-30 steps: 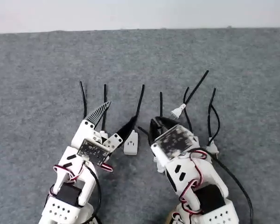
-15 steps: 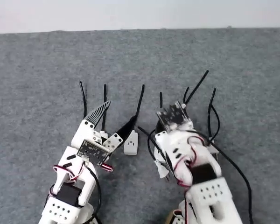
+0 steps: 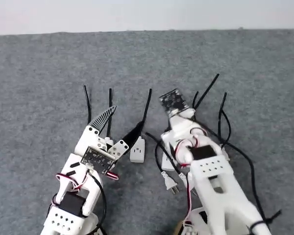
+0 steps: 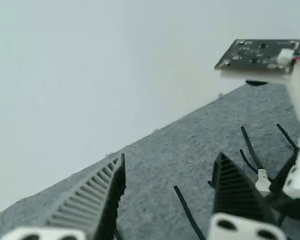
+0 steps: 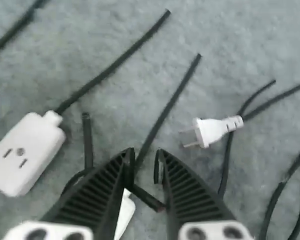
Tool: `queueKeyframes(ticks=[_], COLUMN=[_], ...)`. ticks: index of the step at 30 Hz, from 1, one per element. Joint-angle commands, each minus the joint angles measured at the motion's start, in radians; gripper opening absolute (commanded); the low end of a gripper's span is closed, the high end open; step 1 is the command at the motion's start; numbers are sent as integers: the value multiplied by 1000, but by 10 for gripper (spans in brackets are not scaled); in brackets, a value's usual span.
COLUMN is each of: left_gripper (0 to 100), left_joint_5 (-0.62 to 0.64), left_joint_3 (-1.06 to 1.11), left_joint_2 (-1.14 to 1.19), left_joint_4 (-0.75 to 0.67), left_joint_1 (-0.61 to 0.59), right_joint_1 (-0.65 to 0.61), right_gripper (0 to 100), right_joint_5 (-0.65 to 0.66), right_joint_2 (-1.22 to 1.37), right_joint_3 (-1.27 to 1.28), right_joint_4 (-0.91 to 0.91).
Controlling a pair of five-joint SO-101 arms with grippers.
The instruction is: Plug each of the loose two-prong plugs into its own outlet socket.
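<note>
Left claw (image 3: 126,119) spread wide and empty, white outlet socket (image 3: 137,150) just beside it on the grey worktop (image 3: 39,73), right claw (image 5: 143,156) open just a crack over black cords (image 5: 170,102), nothing clearly held, loose two-prong plug (image 5: 212,131) lying near its tips, unplugged.

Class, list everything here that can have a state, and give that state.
left gripper, open wide, empty
right gripper, jaws a narrow gap apart
outlet socket, nothing plugged in, lying flat
two-prong plug, unplugged, loose on the mat
second plug, unplugged, loose on the mat
</note>
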Motion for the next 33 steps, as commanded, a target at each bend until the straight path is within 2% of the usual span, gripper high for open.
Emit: queueKeyframes(ticks=[1,5,16,21,24,28,33], left_gripper=[268,268,268,268,268,268,268], left_joint_5=[-9,-3,25,86,112,110,109], left_joint_3=[-10,-18,-31,-111,-120,-186,-410], left_joint_2=[-3,-3,-3,-3,5,158,594], left_joint_4=[-25,-29,-28,-2,-2,-2,-2], left_joint_1=[-18,-71,-83,-235,-247,-218,-233], right_joint_1=[68,82,81,81,81,68,65], right_gripper=[76,77,79,79,79,79,79], right_joint_5=[-60,-57,-58,-57,-57,-57,-57], right_joint_2=[41,107,266,300,303,300,298], right_joint_3=[-86,-120,-196,-215,-218,-218,-218], right_joint_4=[-18,-18,-21,-27,-28,-27,-22])
